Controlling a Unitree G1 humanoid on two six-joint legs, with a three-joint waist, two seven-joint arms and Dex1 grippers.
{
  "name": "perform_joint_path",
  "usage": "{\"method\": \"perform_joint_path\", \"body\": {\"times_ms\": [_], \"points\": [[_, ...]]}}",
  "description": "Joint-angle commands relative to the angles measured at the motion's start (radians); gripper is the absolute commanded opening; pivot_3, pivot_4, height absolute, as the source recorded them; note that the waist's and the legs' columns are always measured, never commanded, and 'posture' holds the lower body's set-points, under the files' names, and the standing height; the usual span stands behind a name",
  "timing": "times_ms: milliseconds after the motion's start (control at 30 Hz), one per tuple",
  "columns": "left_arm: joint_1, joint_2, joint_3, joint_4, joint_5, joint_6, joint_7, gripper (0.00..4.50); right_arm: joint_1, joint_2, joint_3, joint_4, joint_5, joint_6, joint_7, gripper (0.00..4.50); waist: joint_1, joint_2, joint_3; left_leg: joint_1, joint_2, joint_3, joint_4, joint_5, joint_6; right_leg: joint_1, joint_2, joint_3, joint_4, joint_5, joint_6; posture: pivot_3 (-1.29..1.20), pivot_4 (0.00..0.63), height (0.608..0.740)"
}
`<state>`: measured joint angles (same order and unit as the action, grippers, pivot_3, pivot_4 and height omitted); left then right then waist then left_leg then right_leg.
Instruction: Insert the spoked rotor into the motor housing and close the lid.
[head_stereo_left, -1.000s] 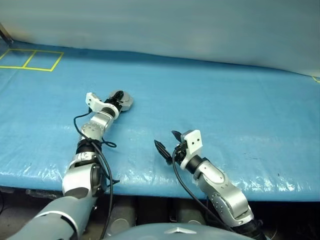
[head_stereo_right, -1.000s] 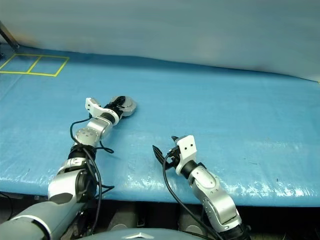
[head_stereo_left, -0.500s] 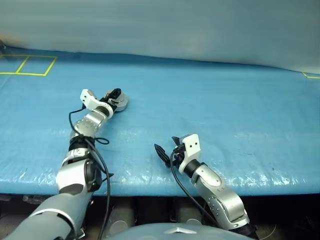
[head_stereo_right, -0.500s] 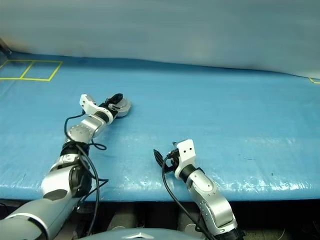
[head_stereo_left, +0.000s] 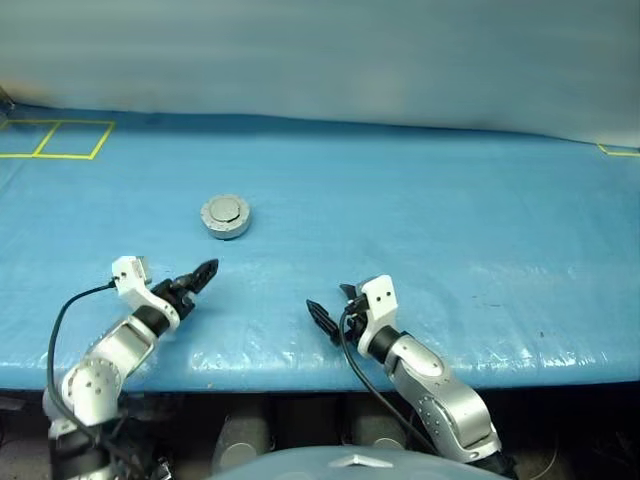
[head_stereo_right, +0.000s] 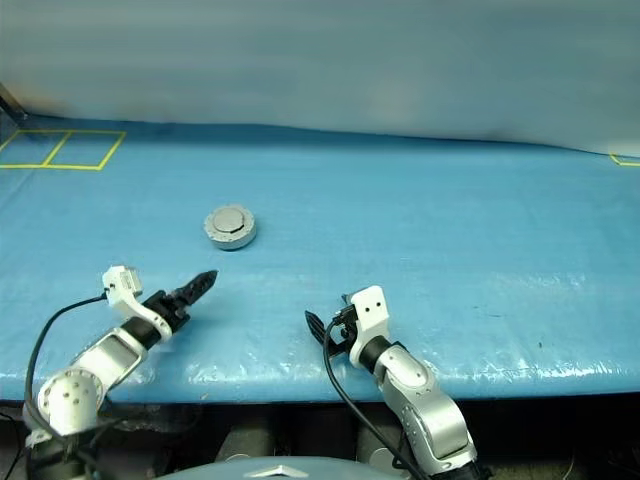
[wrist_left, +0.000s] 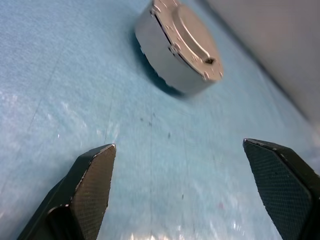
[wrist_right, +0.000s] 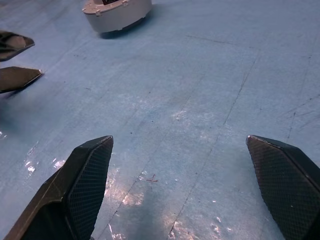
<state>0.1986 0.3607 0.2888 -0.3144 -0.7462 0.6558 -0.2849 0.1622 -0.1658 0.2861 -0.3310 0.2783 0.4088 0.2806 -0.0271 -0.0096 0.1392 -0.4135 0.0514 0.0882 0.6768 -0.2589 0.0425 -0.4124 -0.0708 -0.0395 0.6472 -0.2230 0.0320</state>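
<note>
Nearest the front edge of the bench (head_stereo_left: 480, 240), which is covered in a blue sheet, the right hand (head_stereo_left: 330, 315) hovers low over the sheet with its two black fingers (wrist_right: 85, 185) spread wide and nothing between them. To its left, at about the same depth, the left hand (head_stereo_left: 200, 275) points forward toward the middle of the bench; its fingers (wrist_left: 92, 177) are also spread apart and empty, released from any hold.

Farther back, beyond the left hand and well apart from it, the motor housing (head_stereo_left: 225, 217) sits alone on the blue sheet. The lid (wrist_left: 192, 35) lies closed on top of it, smooth outer face with its raised round centre upward. From the left wrist view the closed silver case shows side on, with small tabs along the seam.

At the far left corner of the sheet, yellow tape lines (head_stereo_left: 55, 140) mark out two boxes.
</note>
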Motion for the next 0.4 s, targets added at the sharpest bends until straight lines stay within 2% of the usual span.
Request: {"method": "perform_joint_path", "body": {"times_ms": [33,233,400], "points": [[0.096,0.013,-0.123,-0.09,0.22,-0.245,-0.083,4.48,0.004,-0.024,0.007,-0.034,-0.059,-0.086,0.014,4.5,0.005,0.0,0.0,0.0,0.0,0.0,-0.001,0.0,0.0,-0.001,-0.001,0.0,-0.001,0.0,0.0,0.0,0.15,0.74],[0.148,-0.014,-0.217,-0.035,0.462,-0.617,-0.136,4.48,0.03,-0.026,-0.016,-0.012,-0.105,-0.181,0.002,4.5,0.016,0.0,0.0,-0.007,-0.001,0.001,-0.006,0.0,0.0,-0.009,-0.004,-0.002,-0.003,0.0,-0.001,0.0,0.15,0.74],[0.127,-0.068,-0.229,0.039,0.501,-0.793,-0.158,4.48,0.045,-0.036,-0.036,0.007,-0.122,-0.197,0.006,4.5,0.017,-0.001,0.0,-0.015,-0.002,0.002,-0.008,0.004,0.006,-0.016,-0.001,-0.002,-0.004,-0.001,-0.001,0.0,0.15,0.74]]}}
